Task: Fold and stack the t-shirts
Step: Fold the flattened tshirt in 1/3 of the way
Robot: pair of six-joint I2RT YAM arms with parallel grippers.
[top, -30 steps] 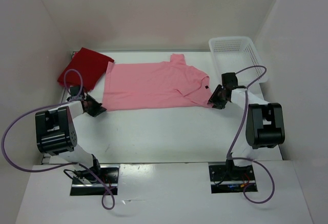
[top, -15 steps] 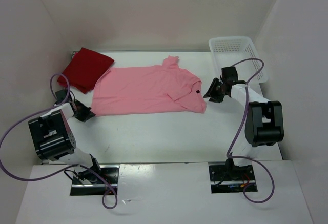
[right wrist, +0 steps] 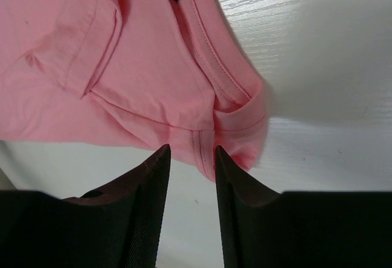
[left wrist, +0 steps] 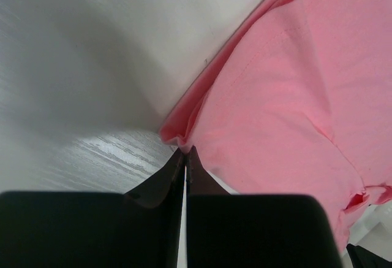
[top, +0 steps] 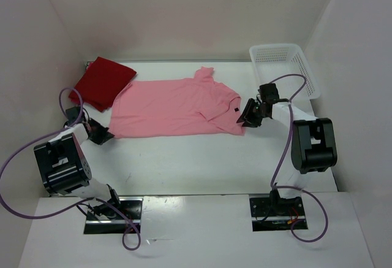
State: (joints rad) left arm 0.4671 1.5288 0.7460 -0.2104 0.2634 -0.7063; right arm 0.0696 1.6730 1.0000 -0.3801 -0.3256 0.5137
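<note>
A pink t-shirt (top: 174, 105) lies spread flat across the middle of the table, its collar end to the right. My left gripper (top: 105, 135) is at its near left corner, shut on a pinch of the pink cloth (left wrist: 184, 138); the shut tips (left wrist: 185, 153) show in the left wrist view. My right gripper (top: 245, 121) stands open at the shirt's right edge. The sewn collar band (right wrist: 205, 142) lies just ahead of and between its fingertips (right wrist: 160, 157), not gripped. A dark red t-shirt (top: 101, 84) lies folded at the back left.
A white mesh basket (top: 285, 65) stands at the back right corner, close behind the right arm. White walls enclose the table on three sides. Purple cables loop from both arms over the near table.
The left gripper has pulled left and nearer, dragging the pink shirt leftward with it. The right gripper lifted off the shirt's right edge, then came back down beside it.
</note>
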